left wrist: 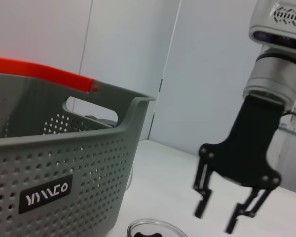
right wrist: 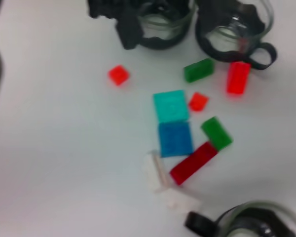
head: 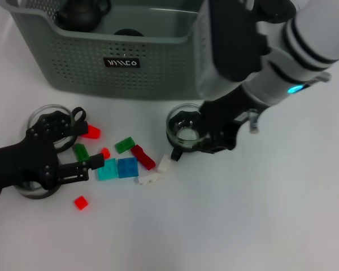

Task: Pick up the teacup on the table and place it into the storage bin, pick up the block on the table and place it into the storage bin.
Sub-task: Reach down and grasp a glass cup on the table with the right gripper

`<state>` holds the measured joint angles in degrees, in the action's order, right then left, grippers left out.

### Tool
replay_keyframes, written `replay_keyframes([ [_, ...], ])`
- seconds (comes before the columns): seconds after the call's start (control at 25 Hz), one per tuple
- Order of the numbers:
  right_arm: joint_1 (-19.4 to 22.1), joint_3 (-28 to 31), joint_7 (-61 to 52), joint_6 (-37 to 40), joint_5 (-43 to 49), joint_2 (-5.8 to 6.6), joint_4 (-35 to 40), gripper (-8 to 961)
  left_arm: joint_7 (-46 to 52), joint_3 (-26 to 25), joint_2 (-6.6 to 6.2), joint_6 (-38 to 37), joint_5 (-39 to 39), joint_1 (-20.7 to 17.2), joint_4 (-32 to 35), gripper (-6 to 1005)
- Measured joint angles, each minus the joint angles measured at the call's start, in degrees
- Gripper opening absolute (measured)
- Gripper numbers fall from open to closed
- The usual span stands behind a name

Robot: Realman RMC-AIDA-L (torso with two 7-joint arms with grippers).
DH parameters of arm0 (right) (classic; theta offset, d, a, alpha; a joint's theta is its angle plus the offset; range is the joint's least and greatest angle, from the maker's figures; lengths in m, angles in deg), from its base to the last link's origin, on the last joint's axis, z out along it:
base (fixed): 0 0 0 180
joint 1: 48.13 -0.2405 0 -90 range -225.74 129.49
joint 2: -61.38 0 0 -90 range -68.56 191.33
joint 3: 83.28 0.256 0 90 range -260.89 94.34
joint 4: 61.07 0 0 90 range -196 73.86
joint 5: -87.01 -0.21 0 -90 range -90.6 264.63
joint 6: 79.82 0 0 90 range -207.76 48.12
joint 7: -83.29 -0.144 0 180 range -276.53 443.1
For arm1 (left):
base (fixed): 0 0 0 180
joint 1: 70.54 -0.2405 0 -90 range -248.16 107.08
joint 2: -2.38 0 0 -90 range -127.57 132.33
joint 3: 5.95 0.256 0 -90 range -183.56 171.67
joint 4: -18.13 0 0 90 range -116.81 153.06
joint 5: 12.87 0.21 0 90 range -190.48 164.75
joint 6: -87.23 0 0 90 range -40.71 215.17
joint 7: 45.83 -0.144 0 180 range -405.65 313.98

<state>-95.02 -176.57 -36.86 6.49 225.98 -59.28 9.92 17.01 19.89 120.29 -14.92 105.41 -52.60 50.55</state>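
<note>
**Right gripper at the teacup, blocks waiting**

We see our right gripper (head: 206, 135) hovering beside the glass teacup (head: 183, 125) that stands on the white table (head: 260, 214) just in front of the storage bin (head: 121, 70). From the head view the black fingers sit over and beside the cup's rim, but we cannot tell how far apart they are or whether they have closed on the glass. The left wrist view shows the same gripper from the side with its two fingers hanging apart above the table, so we judge it is not gripping firmly yet. The cup rests on the table, close to the bin's dipped front rim, which should make the lift over the wall short.

Our left gripper (head: 73, 149) hangs above the table by the blocks, beside two more glass cups (right wrist: 234, 22). Its fingers look spread, with nothing between them. A green block (head: 81, 151) and a teal block (head: 107, 169) lie just beside it, with a blue block (head: 127, 167), a dark red block (head: 142, 157) and a small red block (head: 81, 202) scattered near. We judge it waits there to take a block once the cup is in.

A dark teapot (head: 82, 14) already sits inside the bin.
</note>
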Motion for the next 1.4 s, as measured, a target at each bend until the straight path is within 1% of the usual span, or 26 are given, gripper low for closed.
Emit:
replay_keyframes([
  [0.04,0.13,-1.37,-0.03,-2.15,0.33,0.03,-0.32,407,0.00,0.00,0.00,0.04,0.00,-0.02,0.00,840],
  [0.24,-0.24,-5.94,-0.06,-7.06,0.92,-0.08,-4.45,406,0.00,0.00,0.03,0.12,-0.07,-0.01,0.00,839],
  [0.44,-0.79,-6.99,-0.10,-10.44,0.65,-0.14,-9.07,408,0.00,0.00,0.04,0.19,-0.06,0.05,0.00,837],
  [0.6,-1.63,-6.83,-0.56,-9.44,0.44,-0.13,-11.69,398,0.00,0.00,0.04,0.45,0.02,0.01,-0.02,836],
  [0.8,-1.82,-6.49,-0.88,-6.32,-0.96,0.11,-11.64,382,0.00,0.00,0.04,0.55,0.03,-0.01,-0.08,834],
  [1.12,-2.09,-6.92,-0.59,-8.75,-0.72,0.08,-14.81,355,0.00,0.00,0.13,0.56,0.03,-0.05,-0.09,831],
  [1.4,-1.77,-6.03,-0.09,-8.35,-1.83,0.21,-14.57,332,0.00,0.00,0.13,0.56,0.03,-0.09,-0.09,829],
])
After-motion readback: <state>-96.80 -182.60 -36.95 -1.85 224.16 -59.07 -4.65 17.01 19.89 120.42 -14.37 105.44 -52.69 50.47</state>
